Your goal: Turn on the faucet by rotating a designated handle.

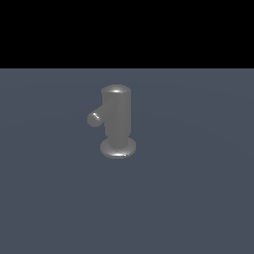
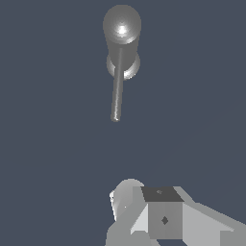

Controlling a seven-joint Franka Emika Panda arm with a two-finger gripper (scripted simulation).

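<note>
Faucet [image 1: 117, 121] stands upright on the grey tabletop [image 1: 198, 198], near the middle of the exterior view, flared base down, domed top up. Handle [image 1: 97, 115] projects sideways from the upper part of the cylinder toward the exterior view's left and the camera; foreshortened there, it reads as a short stub with a rounded end.

Wrist view shows what the exterior does not: the handle [image 2: 116, 91] at full length, a thin rod running from the faucet [image 2: 122, 33] toward the claw [image 2: 144, 211]. Only part of the claw body is in frame, well apart from the rod's tip. Fingertips are not clearly separable, so whether they are spread or pressed together cannot be told. The exterior view shows no arm at all.

Judged step: approach, no contact yet. To do it well, the claw should meet the rod near its rounded end for leverage, come in beside it rather than on top, then push sideways along an arc around the cylinder axis. Risk: slipping off the thin rod.
</note>
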